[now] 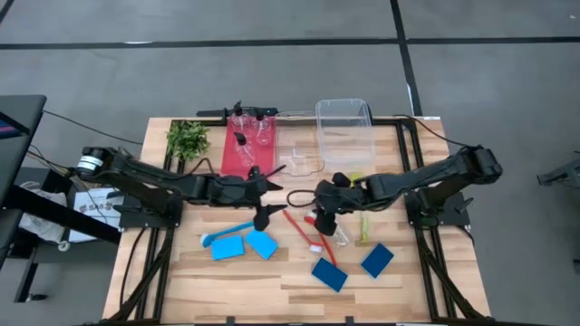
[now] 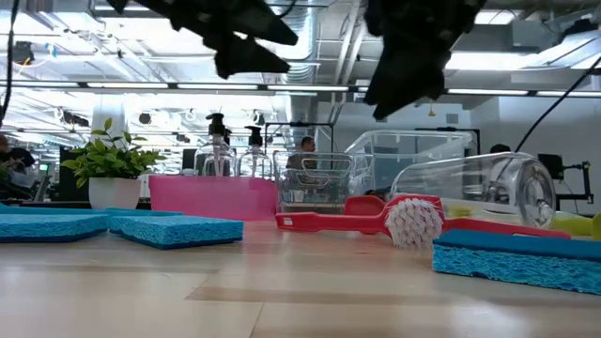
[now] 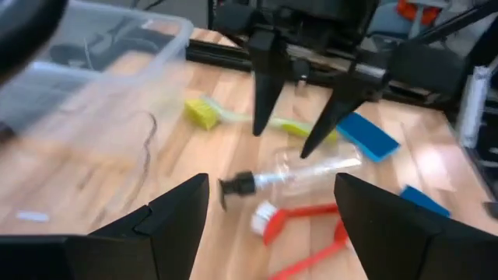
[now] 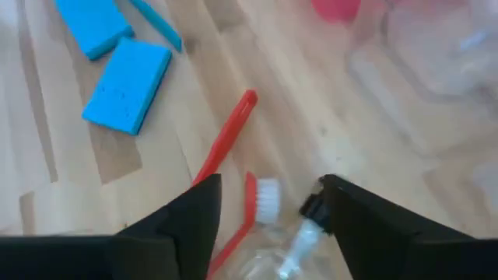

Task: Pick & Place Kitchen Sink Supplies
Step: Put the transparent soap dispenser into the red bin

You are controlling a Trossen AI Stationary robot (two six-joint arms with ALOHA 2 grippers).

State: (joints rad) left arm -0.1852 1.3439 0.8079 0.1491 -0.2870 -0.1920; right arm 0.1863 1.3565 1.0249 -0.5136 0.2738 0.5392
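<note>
1. The step in hand looks like a pick of the clear pump bottle (image 1: 341, 234), which lies on its side just right of centre in the high view, between the red brushes (image 1: 299, 229) and the yellow-green brush (image 1: 363, 226).
2. The right gripper (image 1: 323, 220) hangs over the bottle's black-topped end with its fingers apart; nothing sits between them, and the right wrist view shows the bottle (image 4: 289, 247) low in the frame between the two dark fingers.
3. The next move probably calls for a straight descent so the fingers bracket the bottle's body, then a close; a round bottle lying flat may roll, so the grip should be square across it.
4. The left gripper (image 1: 265, 192) hovers left of centre, near the pink bin (image 1: 228, 159), fingers apart and empty.
5. Other supplies wait on the table: light-blue sponges (image 1: 245, 244) at lower left, dark-blue sponges (image 1: 353, 266) at lower right.
</note>
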